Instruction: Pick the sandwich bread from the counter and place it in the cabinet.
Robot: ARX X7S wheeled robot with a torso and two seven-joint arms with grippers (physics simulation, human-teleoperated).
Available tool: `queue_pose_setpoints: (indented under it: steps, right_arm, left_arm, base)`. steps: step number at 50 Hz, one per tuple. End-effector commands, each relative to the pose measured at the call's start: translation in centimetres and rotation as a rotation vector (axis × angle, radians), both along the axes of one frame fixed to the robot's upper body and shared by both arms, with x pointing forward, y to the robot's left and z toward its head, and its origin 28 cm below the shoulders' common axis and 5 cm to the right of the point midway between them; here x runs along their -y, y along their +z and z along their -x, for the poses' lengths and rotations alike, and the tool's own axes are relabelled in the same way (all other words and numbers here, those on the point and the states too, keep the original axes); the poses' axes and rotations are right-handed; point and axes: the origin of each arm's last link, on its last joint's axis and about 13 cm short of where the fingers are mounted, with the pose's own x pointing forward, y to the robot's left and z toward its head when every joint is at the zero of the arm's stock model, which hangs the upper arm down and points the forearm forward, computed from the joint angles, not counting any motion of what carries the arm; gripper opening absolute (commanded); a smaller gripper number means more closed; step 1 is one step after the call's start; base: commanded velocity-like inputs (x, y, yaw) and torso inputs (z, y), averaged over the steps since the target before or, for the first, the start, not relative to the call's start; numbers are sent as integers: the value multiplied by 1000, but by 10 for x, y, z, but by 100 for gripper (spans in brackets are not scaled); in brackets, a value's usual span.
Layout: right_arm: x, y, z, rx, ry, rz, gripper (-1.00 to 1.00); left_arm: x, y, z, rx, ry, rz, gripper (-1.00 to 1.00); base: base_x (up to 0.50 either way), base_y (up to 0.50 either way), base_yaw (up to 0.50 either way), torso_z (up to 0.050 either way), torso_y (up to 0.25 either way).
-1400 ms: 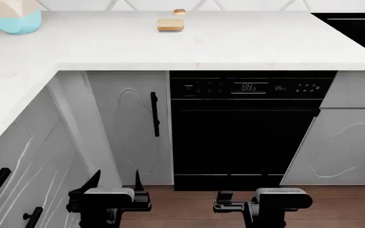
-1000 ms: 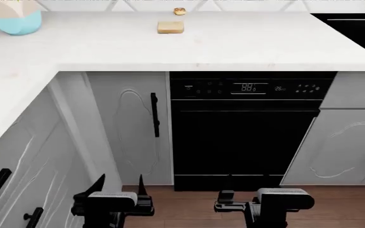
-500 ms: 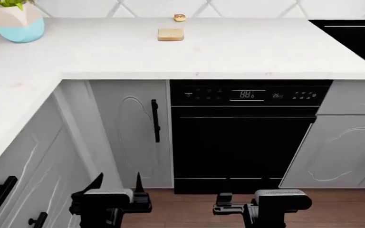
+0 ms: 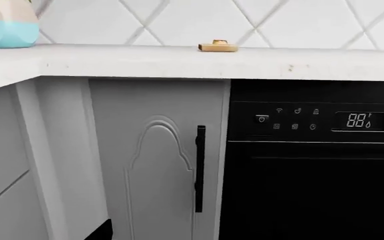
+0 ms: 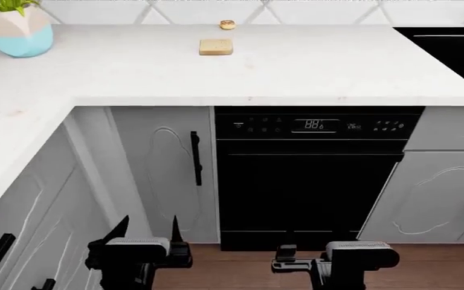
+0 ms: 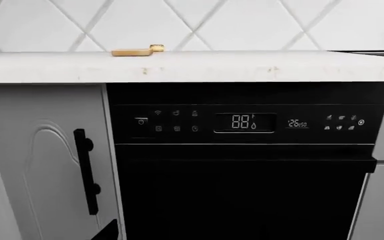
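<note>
The sandwich bread (image 5: pixel 215 46) lies flat near the back of the white counter (image 5: pixel 135 72), with a small donut (image 5: pixel 227 25) just behind it by the tiled wall. The wrist views show the bread edge-on (image 4: pixel 217 48) (image 6: pixel 130 51) at counter height. Both grippers hang low in front of the base units, far below the bread. My left gripper (image 5: pixel 147 227) is open and holds nothing. My right gripper (image 5: pixel 313 237) is dim against the black dishwasher, and its fingers look spread and empty. The cabinet door (image 5: pixel 167 175) under the counter is shut.
A black dishwasher (image 5: pixel 313 181) sits under the counter beside the cabinet door's black handle (image 5: pixel 196 158). A blue and cream plant pot (image 5: pixel 20 33) stands at the counter's left. A black sink (image 5: pixel 458 51) is at the right. More shut doors (image 5: pixel 437 193) flank the units.
The head view has shifted: the counter and bread sit lower in the picture and the plant pot shows more fully. Both grippers stay low and empty.
</note>
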Motion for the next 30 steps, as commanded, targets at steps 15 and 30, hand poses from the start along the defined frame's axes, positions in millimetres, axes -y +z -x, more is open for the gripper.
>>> queue_pose_setpoints:
  steps: [15,30]
  right_arm:
    - [10,86,1,104,61,18,100]
    - [25,134,-10,153,37,27,100]
  left_arm:
    - [-14,72,-2,88,-35,-70,100]
    - [-36,103,-16,127,5,-93,100]
  base:
    - [320,-53,0,0,0]
    - [186,-2,0,0,0]
